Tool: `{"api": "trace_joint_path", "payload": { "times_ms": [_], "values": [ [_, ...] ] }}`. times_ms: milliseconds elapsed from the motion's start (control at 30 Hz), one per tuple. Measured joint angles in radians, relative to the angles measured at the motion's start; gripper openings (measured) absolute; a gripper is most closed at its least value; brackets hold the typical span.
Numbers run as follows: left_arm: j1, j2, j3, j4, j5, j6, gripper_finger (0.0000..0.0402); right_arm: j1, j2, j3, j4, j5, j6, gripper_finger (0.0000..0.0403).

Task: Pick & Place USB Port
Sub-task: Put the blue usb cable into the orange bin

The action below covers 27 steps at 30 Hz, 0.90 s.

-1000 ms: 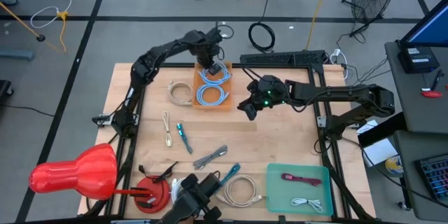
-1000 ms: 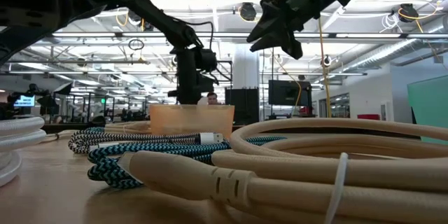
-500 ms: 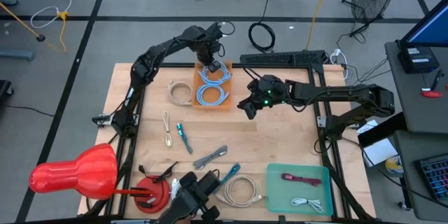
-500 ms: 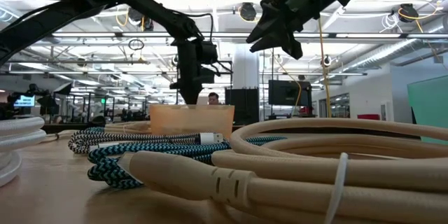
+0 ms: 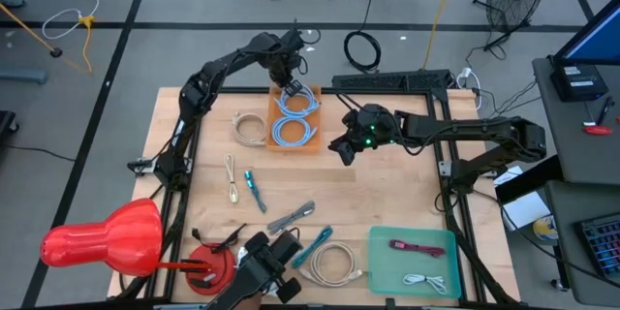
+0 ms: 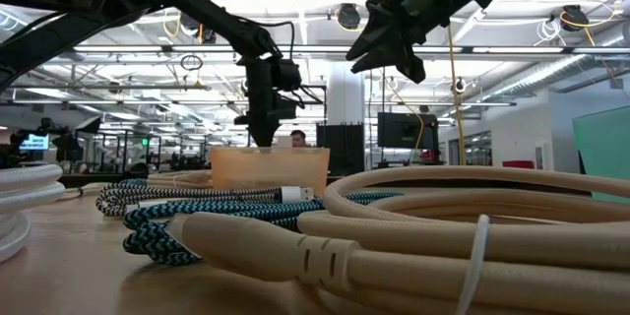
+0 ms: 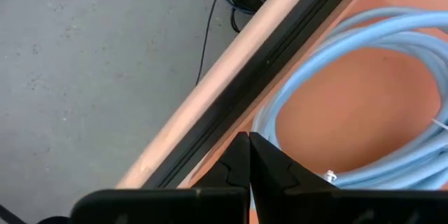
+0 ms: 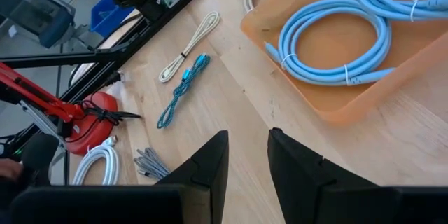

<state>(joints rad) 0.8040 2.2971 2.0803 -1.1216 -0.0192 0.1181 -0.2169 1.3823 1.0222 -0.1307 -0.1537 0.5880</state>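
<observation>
An orange tray (image 5: pixel 294 116) sits on the far middle of the table and holds coiled light-blue USB cables (image 7: pixel 336 49). My left gripper (image 5: pixel 289 84) hangs over the tray's far end with its fingers shut and empty; in the low view it (image 6: pixel 260 136) stands just above the tray (image 6: pixel 271 169). My right gripper (image 5: pixel 344 147) hovers high, right of the tray, open and empty, its fingers (image 8: pixel 248 136) pointing toward the table's middle. A beige coil (image 5: pixel 250 128) lies left of the tray.
Loose cables lie on the table's middle: a white one (image 5: pixel 231 176), a teal braided one (image 5: pixel 255 191), a grey one (image 5: pixel 291 218) and a white coil (image 5: pixel 332 263). A green tray (image 5: pixel 412 276) sits at the near right. Red objects (image 5: pixel 107 237) occupy the near left.
My left gripper has risen a little above the orange tray's far end and edged toward the table's far left corner. My right gripper has kept still.
</observation>
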Motion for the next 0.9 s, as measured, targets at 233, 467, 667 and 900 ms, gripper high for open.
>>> {"api": "trace_joint_path", "payload": {
  "times_ms": [233,467,667,900],
  "values": [
    [-0.008,0.0,-0.002,0.012,0.007,0.004,0.0,0.0,0.0,0.0,0.0,0.001,-0.001,0.0091],
    [-0.014,0.032,-0.002,0.009,0.015,0.0,0.0,0.0,0.0,0.0,-0.001,0.001,-0.001,0.0091],
    [-0.03,0.067,-0.003,0.003,0.008,0.003,0.0,0.0,0.0,0.0,-0.015,0.001,0.001,0.0091],
    [-0.041,0.07,-0.003,0.022,-0.009,0.004,0.0,0.0,0.0,0.0,-0.016,-0.001,0.002,0.0091]
  ]
}}
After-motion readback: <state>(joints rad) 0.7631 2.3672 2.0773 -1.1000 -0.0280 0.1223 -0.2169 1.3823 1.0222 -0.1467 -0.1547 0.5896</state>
